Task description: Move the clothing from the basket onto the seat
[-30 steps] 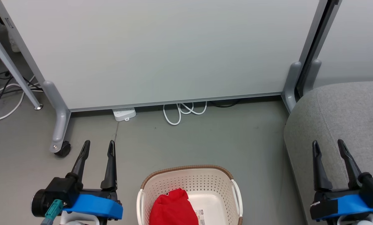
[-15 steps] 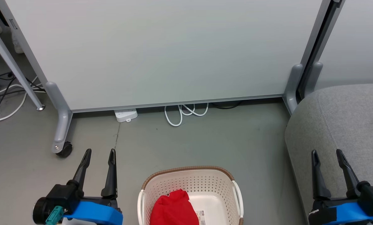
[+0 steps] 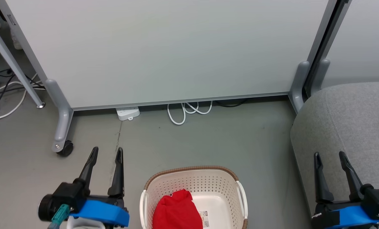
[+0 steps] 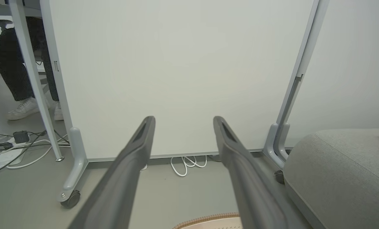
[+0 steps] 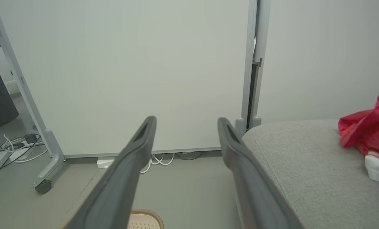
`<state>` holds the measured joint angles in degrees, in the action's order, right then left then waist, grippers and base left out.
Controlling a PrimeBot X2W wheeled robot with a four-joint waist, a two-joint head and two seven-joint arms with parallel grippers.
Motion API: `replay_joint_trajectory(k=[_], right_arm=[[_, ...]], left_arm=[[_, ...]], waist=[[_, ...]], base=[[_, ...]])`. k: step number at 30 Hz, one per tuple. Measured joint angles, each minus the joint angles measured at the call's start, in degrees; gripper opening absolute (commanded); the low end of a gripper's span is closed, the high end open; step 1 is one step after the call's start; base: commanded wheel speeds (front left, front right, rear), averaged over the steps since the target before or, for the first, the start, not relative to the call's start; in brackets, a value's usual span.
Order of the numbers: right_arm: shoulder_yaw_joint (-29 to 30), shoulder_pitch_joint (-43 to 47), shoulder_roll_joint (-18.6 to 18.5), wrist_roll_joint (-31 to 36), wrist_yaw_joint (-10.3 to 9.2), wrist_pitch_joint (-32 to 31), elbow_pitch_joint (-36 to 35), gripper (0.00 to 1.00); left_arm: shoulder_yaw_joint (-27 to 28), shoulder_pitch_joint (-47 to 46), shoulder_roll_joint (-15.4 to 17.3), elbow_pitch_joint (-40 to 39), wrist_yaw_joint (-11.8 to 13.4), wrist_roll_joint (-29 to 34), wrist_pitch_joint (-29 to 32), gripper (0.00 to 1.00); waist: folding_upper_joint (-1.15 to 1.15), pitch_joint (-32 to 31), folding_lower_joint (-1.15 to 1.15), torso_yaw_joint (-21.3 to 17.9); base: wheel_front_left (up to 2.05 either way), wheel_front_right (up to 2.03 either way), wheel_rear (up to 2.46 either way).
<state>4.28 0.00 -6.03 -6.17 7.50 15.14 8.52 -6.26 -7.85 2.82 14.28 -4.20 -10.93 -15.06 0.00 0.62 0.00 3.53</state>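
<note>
Indoors: grey floor, white partition behind, seat at right; left claw, right claw both spread, empty.

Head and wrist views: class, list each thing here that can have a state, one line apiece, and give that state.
left gripper: open, holding nothing.
right gripper: open, holding nothing.
basket: upright on the floor, one garment inside.
red garment in the basket: bunched up, not gripped.
red garment on the seat: crumpled, lying loose.
seat: carries one garment.
</note>
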Motion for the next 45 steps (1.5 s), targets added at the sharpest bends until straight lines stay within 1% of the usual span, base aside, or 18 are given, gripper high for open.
replay_joint_trajectory(k=[3,7,14,19,23,26,32,37,40,42,45], right_arm=[[-0.3,-0.5,0.0,-0.1,0.00,0.0,-0.3,1.00],[-1.0,-3.0,0.0,-0.6,0.00,0.0,-0.8,1.00],[-1.7,-8.3,-0.4,-1.6,0.00,0.0,-2.3,1.00],[-2.7,-13.1,-0.5,-2.2,0.00,0.0,-3.2,1.00],[-3.5,-17.3,-0.5,-2.6,0.00,0.0,-3.9,1.00],[-3.6,-20.2,-0.8,-2.9,0.00,0.0,-4.2,1.00],[-4.1,-25.2,-1.1,-3.4,0.00,0.0,-5.2,1.00],[-4.8,-28.8,-1.0,-3.5,0.00,0.0,-6.2,1.00],[-5.4,-30.8,-0.8,-3.8,0.00,0.0,-6.7,1.00],[-5.7,-31.9,-0.6,-4.0,0.00,0.0,-7.1,1.00],[-6.3,-33.3,-0.2,-4.1,0.01,0.0,-7.5,1.00]], left_arm=[[-1.9,-2.4,0.0,0.2,-0.6,0.7,0.0,1.00],[-5.1,-7.1,0.0,2.6,-1.5,2.1,0.0,1.00],[-11.3,-18.7,0.0,12.1,-2.6,4.0,0.0,1.00],[-17.0,-27.8,0.0,21.6,-3.1,5.6,0.0,1.00],[-24.9,-34.5,0.5,29.7,-3.1,5.2,0.0,1.00],[-31.9,-39.5,1.3,35.0,-3.1,4.1,0.3,1.00],[-45.9,-46.0,2.9,42.8,-3.1,0.5,2.4,1.00],[-56.2,-49.8,4.5,46.3,-3.2,-2.9,5.2,1.00],[-62.0,-51.5,6.1,47.7,-3.2,-5.2,7.0,1.00],[-64.7,-52.6,7.3,48.3,-3.2,-6.3,8.4,1.00],[-66.6,-53.3,8.8,48.5,-3.2,-6.5,10.7,1.00]], waist=[[0.00,0.9,0.00,-0.3],[0.00,3.0,0.00,-1.2],[0.00,9.0,0.01,-3.3],[0.00,14.7,0.01,-5.3],[0.00,19.5,0.01,-7.1],[0.00,23.2,0.01,-8.5],[0.00,30.1,0.01,-11.2],[0.00,35.6,0.01,-13.1],[0.00,38.8,0.01,-14.3],[0.00,40.8,0.01,-15.1],[0.00,43.7,0.01,-16.3]], base=[[0.00,0.00,0.00],[0.00,0.00,0.00],[0.00,0.00,0.00],[0.00,0.00,0.00],[0.00,0.00,0.00],[0.00,0.00,0.00],[0.00,0.00,0.00],[0.00,0.00,0.00],[0.00,0.00,0.00],[0.00,0.00,0.00],[0.00,0.00,0.00]])
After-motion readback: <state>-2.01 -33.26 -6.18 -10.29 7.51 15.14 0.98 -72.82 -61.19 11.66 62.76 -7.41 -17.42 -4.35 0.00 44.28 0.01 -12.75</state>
